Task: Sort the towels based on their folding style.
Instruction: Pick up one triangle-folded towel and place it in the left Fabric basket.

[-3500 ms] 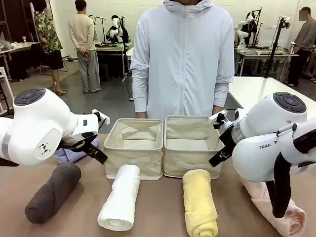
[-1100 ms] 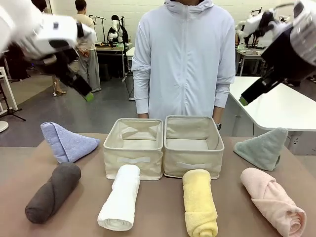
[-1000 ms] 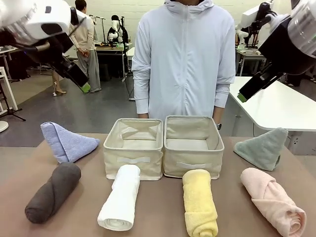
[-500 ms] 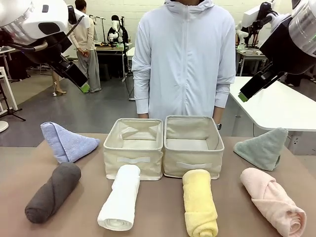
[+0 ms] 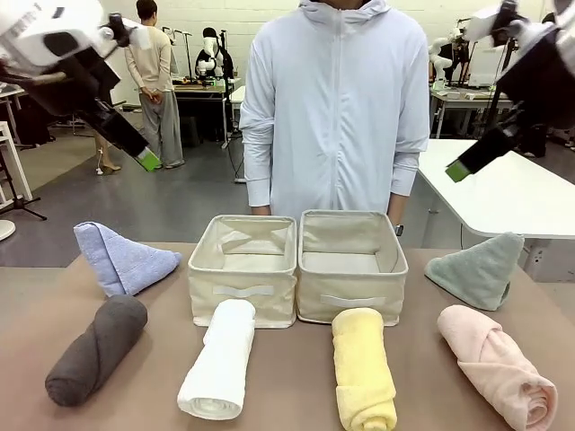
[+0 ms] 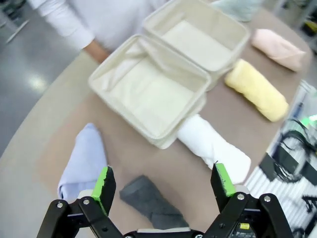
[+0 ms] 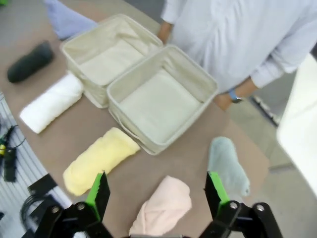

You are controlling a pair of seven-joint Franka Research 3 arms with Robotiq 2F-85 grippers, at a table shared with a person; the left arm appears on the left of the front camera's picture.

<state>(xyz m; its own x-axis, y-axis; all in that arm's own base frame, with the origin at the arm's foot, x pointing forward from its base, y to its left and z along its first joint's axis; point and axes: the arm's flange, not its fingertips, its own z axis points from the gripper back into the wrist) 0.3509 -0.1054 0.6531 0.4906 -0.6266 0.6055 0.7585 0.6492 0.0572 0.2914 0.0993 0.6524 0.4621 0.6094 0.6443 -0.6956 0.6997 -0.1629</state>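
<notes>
Left wrist view: left hand (image 6: 161, 179) wide, empty; right hand (image 7: 156, 191) wide, empty; both raised well above towels (image 5: 218, 359).

Workshop hall beyond the brown worktop (image 5: 296, 377)
White wall (image 5: 238, 18), glossy grey floor (image 5: 180, 197), a white table (image 5: 512, 193) at right, benches (image 5: 202, 87) farther back.

On the table (image 5: 296, 391) the left bin (image 5: 243, 274) and right bin (image 5: 350, 269) stand touching, a person (image 5: 334, 108) behind them. The second roll (image 5: 218, 359) and third roll (image 5: 364, 368) lie in front (one before each bin). The leftmost roll (image 5: 97, 348) and rightmost roll (image 5: 499, 366) lie farther out, the left folded towel (image 5: 121, 260) and right folded towel (image 5: 478, 269) behind them.
</notes>
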